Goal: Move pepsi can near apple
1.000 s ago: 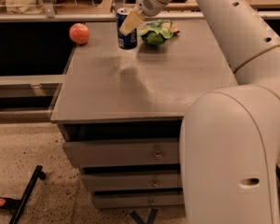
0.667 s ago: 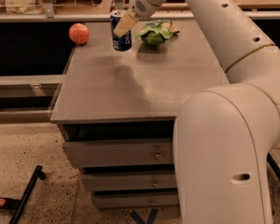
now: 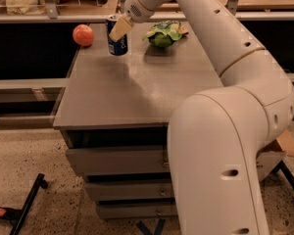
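The white arm (image 3: 225, 58) rises from 5 o'clock, bends and reaches across the table (image 3: 137, 97) toward its far edge at 11 o'clock. There the gripper (image 3: 120, 28) is clamped on the pepsi can (image 3: 118, 45) near its top (the can leans a little). There is one can. One apple (image 3: 83, 35) sits near it at 9 o'clock, not touching, and one green bag (image 3: 162, 34) at 3 o'clock.

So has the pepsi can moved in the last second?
Yes: the pepsi can went left, closer to the apple, held in the gripper over the table.
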`<state>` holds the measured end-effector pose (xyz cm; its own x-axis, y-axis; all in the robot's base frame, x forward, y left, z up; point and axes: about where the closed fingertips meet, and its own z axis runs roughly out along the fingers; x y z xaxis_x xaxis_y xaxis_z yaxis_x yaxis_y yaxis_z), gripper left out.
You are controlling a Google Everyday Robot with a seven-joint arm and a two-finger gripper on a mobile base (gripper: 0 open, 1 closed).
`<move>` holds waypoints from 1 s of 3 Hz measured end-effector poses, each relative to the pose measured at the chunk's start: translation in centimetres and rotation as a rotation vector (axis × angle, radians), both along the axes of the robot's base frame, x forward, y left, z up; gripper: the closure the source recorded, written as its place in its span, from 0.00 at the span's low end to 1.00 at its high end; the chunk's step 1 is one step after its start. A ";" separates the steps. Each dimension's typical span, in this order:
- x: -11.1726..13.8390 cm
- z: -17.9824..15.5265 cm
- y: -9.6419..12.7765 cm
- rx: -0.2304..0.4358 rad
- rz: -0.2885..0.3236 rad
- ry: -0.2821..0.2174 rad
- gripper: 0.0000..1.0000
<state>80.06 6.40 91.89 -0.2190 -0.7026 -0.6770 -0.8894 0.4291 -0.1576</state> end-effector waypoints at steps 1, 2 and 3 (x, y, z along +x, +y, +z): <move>1.1 -0.1 1.2 0.027 -0.003 -0.013 1.00; 1.8 -0.1 2.2 0.049 -0.003 -0.024 1.00; 2.3 0.1 3.3 0.059 0.001 -0.036 1.00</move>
<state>82.40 9.65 91.95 -0.1930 -0.6615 -0.7247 -0.8838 0.4379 -0.1644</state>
